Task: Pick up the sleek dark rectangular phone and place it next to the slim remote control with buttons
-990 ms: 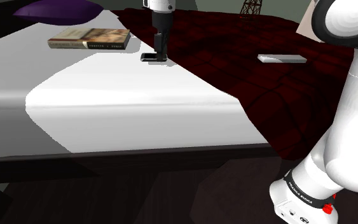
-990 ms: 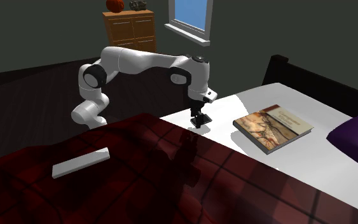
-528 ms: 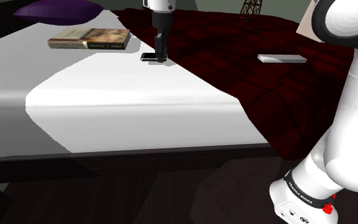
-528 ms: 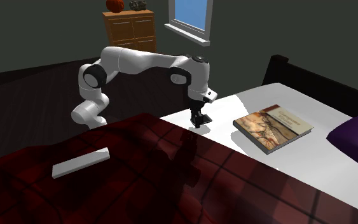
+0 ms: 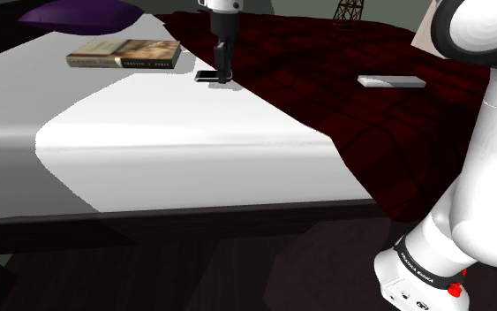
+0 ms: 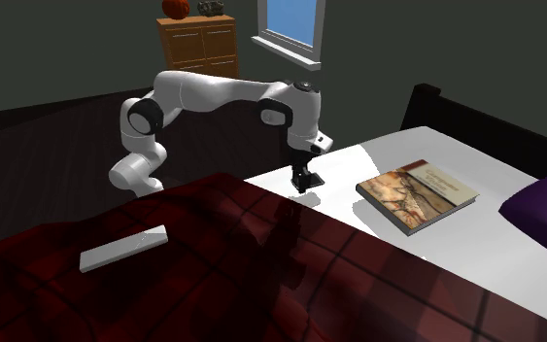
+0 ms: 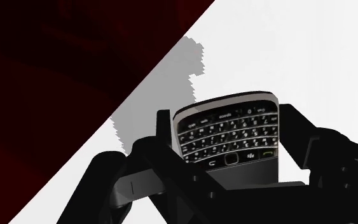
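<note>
The phone [image 7: 229, 132] is dark with a small keyboard and a silver rim. My gripper [image 7: 228, 137] is shut on it, one black finger against each long side. In the shoulder view the gripper [image 5: 222, 78] points straight down by the edge of the dark red blanket, and the phone [image 5: 204, 76] sticks out sideways just above the white sheet. The remote [image 5: 392, 82] is a slim pale slab lying flat on the blanket, well off to that view's right. In the second exterior view the remote [image 6: 123, 248] lies at the lower left, far from the gripper [image 6: 305, 183].
A book [image 5: 123, 55] lies on the white sheet near the phone, with a purple pillow [image 5: 83, 13] beyond it. The quilted dark red blanket [image 5: 343, 97] covers the bed's other half. A wooden dresser [image 6: 198, 47] and a window [image 6: 290, 24] stand behind the arm.
The fingers have closed on the phone's sides. The gripper has since risen slightly, taking the phone just off the sheet.
</note>
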